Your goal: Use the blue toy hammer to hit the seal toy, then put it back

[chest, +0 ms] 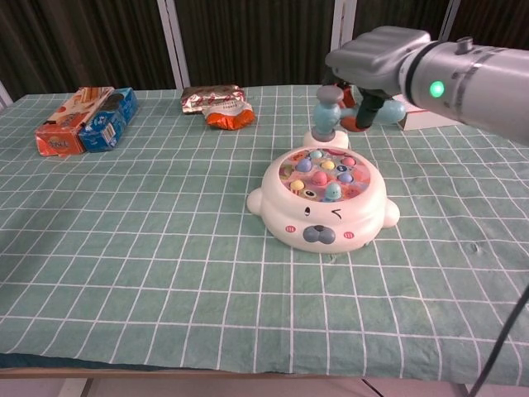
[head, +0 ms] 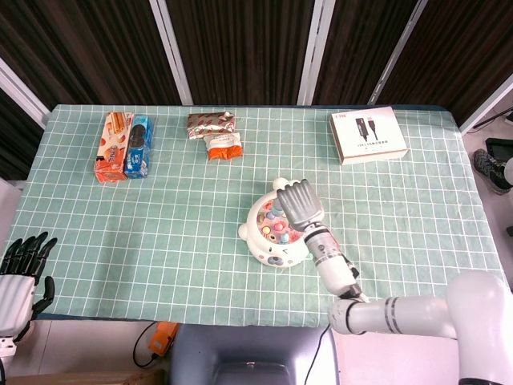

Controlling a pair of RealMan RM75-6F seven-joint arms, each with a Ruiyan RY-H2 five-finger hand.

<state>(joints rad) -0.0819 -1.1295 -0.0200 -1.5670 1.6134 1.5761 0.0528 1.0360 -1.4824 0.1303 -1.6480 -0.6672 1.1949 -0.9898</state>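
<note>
Chest view: right hand (chest: 376, 62) gripping blue toy hammer (chest: 328, 112) above seal toy (chest: 324, 198)

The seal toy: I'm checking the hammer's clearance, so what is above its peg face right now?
Above the seal toy, the right hand holds the blue toy hammer, raised clear of the colored pegs. From the head view the hand covers the hammer and the toy's rear pegs.

The seal toy (chest: 323, 201) is white and round, with a winking face and colourful pegs on top. It sits flat on the table. The blue toy hammer (chest: 328, 112) has a pale blue head and hangs in the air just above the seal's far edge.
</note>
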